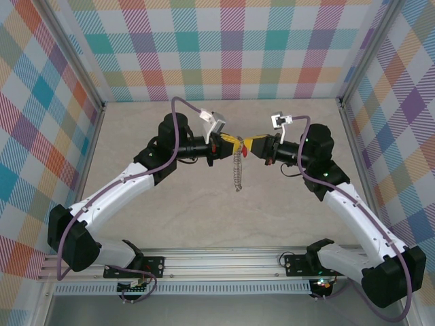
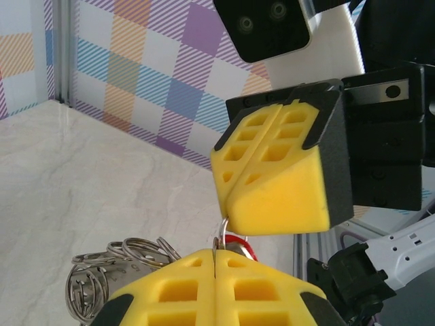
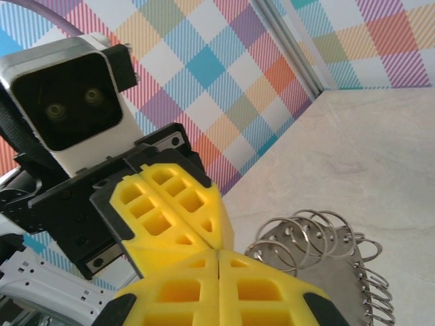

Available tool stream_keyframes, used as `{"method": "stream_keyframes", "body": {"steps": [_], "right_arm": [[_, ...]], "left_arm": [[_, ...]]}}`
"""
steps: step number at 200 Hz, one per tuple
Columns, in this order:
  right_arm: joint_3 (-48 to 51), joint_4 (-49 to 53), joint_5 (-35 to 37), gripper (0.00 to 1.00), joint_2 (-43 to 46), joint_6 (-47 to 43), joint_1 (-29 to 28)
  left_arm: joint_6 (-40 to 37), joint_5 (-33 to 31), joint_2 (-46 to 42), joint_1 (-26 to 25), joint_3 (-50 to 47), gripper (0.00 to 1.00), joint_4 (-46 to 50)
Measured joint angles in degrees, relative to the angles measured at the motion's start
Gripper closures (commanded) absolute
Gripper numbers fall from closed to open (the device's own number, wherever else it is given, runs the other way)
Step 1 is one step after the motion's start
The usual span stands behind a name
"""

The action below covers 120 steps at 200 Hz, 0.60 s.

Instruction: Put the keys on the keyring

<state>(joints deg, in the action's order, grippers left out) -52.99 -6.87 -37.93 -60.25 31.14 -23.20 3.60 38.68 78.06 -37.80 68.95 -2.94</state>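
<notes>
My two grippers meet tip to tip above the middle of the table. The left gripper is shut on the thin metal edge of the keyring, which hangs down from it as a chain-like strip. Its silver loops fan out beside the yellow pads. The right gripper is shut, and a thin silver loop of the keys comes out of its tips. The red tag sits just behind that loop, at the right gripper's tip. The key itself is mostly hidden.
A pale stone-look table lies well below both grippers. Checked walls close the back and both sides. The aluminium base rail runs along the near edge.
</notes>
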Motion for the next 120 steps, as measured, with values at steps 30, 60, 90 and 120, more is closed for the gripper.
{"method": "stream_keyframes", "body": {"steps": [30, 60, 90, 120], "right_arm": [[1.8, 0.1, 1.1, 1.00, 0.1, -0.1, 0.3], [2.9, 0.0, 1.5, 1.00, 0.3, -0.1, 1.2], [3.4, -0.8, 1.5, 1.00, 0.6, 0.1, 1.4], [3.7, -1.2, 1.2, 1.00, 0.6, 0.7, 1.4]], "left_arm": [[0.5, -0.4, 0.0, 0.0, 0.0, 1.00, -0.4], [1.1, -0.4, -0.1, 0.0, 0.0, 1.00, -0.4], [1.4, -0.4, -0.1, 0.0, 0.0, 1.00, -0.4], [1.7, -0.7, -0.3, 0.0, -0.5, 1.00, -0.7]]}}
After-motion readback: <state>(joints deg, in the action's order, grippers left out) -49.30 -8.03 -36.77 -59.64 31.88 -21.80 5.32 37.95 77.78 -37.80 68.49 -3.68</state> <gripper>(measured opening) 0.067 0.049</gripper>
